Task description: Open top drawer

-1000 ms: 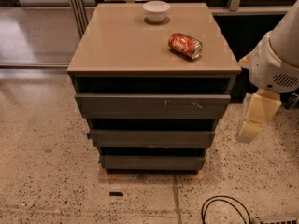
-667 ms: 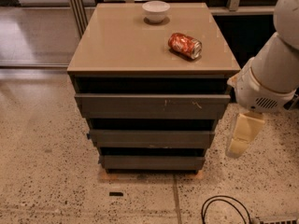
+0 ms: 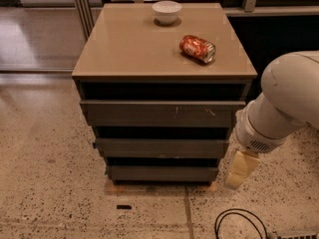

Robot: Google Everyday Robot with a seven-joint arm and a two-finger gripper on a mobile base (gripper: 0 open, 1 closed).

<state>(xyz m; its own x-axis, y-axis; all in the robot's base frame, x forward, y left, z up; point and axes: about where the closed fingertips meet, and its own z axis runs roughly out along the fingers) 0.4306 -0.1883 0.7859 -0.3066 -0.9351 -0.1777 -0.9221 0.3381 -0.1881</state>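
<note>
Speckled pale terrazzo floor, shiny grey strip at far upper left behind metal posts. Small dark scrap on the floor in front of the cabinet, left of centre. Cabinet has a flat tan top and sits on a low wooden base. White bowl upright at the back edge of the top, red can on its side to the right of it, apart from it; the can's print is too small to read. The top drawer is just under the tan top, dark grey, pale scratches right of centre, front looks about shut. Two narrower grey drawers below. White arm comes in from the right; gripper hangs low beside the cabinet's lower right corner, clear of the top drawer, spread or closed: cannot tell. Black cable loops on the floor at bottom right.
</note>
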